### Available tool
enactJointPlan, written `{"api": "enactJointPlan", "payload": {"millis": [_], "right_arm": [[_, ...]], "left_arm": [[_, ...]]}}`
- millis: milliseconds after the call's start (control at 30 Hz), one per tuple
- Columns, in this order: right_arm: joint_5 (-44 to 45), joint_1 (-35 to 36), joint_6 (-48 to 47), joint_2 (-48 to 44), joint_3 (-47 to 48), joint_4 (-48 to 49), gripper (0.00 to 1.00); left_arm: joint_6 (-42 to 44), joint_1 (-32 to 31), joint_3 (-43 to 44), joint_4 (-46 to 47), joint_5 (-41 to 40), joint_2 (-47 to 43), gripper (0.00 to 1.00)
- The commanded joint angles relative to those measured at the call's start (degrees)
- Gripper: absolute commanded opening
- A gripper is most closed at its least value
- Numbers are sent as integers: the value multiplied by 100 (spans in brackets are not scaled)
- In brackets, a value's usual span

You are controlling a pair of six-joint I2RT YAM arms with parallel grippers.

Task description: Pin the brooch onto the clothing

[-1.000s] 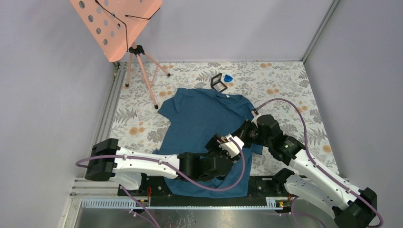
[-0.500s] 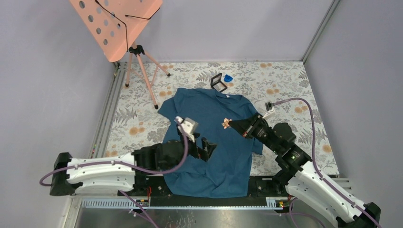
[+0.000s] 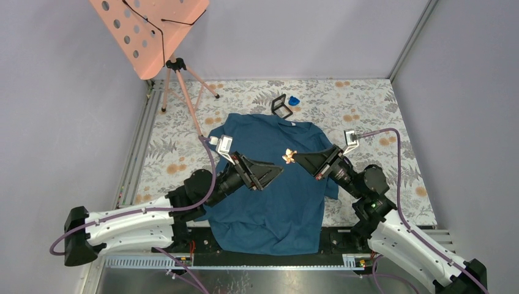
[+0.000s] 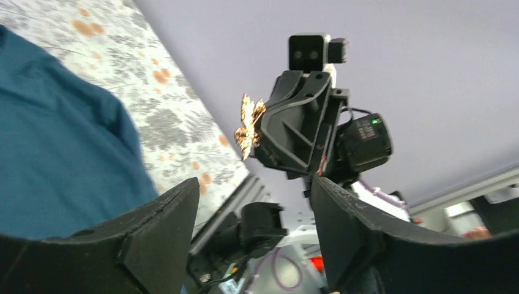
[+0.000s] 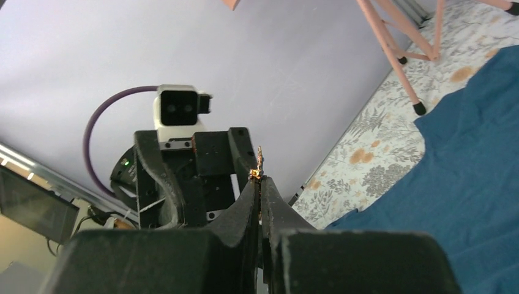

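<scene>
Robot test cell in a lab, not a home. Left arm (image 3: 122, 223) and right arm (image 3: 416, 245) are bolted to a black base plate (image 3: 333, 236), with purple cables (image 3: 392, 141) looping off them. Plain lilac panels (image 3: 306, 37) on aluminium rails (image 3: 138, 144) wall in the table. A floral cloth (image 3: 367, 104) covers the top. A pink perforated music stand (image 3: 150, 30) is at far left. A monitor (image 5: 30, 205) shows outside the cell.

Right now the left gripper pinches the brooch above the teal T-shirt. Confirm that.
Wrong arm: the right gripper pinches the brooch above the teal T-shirt. The left wrist view shows it at that gripper's tips; the left gripper is open, empty.
</scene>
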Motion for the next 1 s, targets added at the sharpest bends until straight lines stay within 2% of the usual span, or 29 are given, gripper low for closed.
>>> {"api": "enactJointPlan", "payload": {"millis": [0, 67, 333, 533, 967], "right_arm": [[-326, 41, 101, 27, 61, 826, 0], [-384, 41, 88, 41, 95, 777, 0], [-398, 36, 215, 93, 50, 915, 0], [-431, 40, 246, 150, 14, 981, 0], [-526, 33, 307, 16, -80, 924, 0]], "left_arm": [[-796, 232, -118, 1360, 785, 336, 67], [-952, 278, -172, 1659, 919, 479, 62], [-1121, 298, -35, 1810, 1008, 847, 43], [-1172, 337, -52, 1951, 1011, 986, 34], [-1267, 404, -115, 2182, 897, 1100, 28]]}}
